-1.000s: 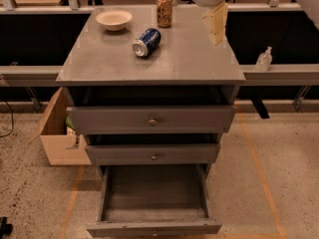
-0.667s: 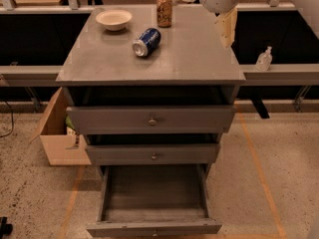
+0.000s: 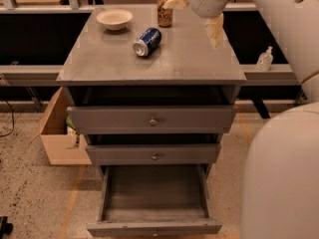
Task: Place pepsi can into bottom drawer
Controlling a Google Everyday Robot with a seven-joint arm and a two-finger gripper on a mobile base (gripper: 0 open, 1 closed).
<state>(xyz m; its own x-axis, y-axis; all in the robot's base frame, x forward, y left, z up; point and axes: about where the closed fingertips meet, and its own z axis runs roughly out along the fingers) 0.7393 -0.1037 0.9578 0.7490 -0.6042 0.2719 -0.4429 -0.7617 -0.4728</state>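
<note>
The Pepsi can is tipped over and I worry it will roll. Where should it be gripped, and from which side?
Probably best: grip the Pepsi can across its blue mid-body, coming from above with jaws either side of its long axis. It lies on its side, silver end front-left, so the round wall faces up. The tool hangs open behind it, beside the gold can.

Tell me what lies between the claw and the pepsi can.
In the camera view, only bare cabinet top lies between the open claw, hovering over the top's back right, and the pepsi can on its side. The patterned can stands behind that stretch.
</note>
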